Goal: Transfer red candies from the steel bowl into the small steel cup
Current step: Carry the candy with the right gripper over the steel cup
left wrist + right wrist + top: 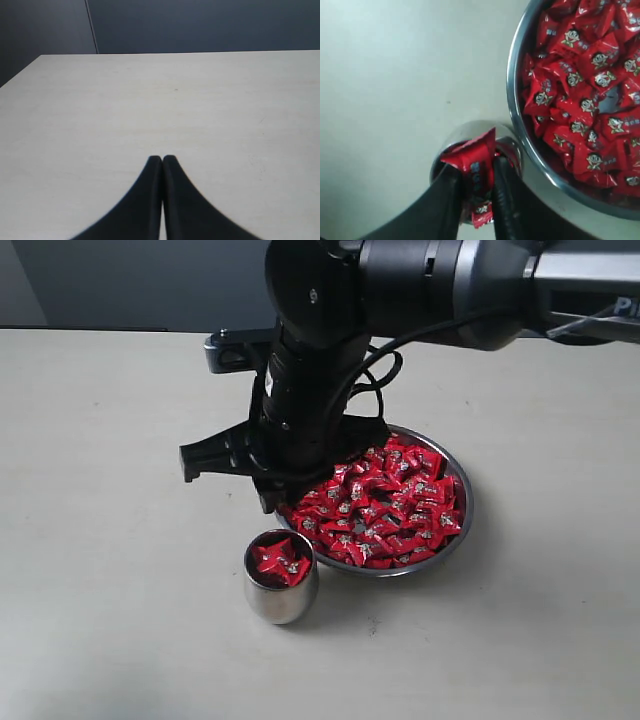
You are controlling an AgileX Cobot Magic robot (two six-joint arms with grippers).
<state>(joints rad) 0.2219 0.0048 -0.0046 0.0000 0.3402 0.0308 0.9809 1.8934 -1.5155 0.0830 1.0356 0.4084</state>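
One shiny red-wrapped candy (pixel 472 150) sits pinched in the right arm's jaws, poised over the mouth of the small polished steel cup (pixel 280 602), so letting go should drop it in. Many more red candies (pixel 395 505) heap the wide shallow steel bowl (pixel 466 502) just beside the cup. The left arm's jaws rest pressed together, empty, over bare pale worktop (pixel 150 100), out of the way.

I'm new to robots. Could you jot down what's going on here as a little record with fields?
right tool: shut on one red candy, above the small steel cup
left tool: shut, holding nothing, over the table
small steel cup: upright, a few candies inside
steel bowl: beside the cup, piled with red candies
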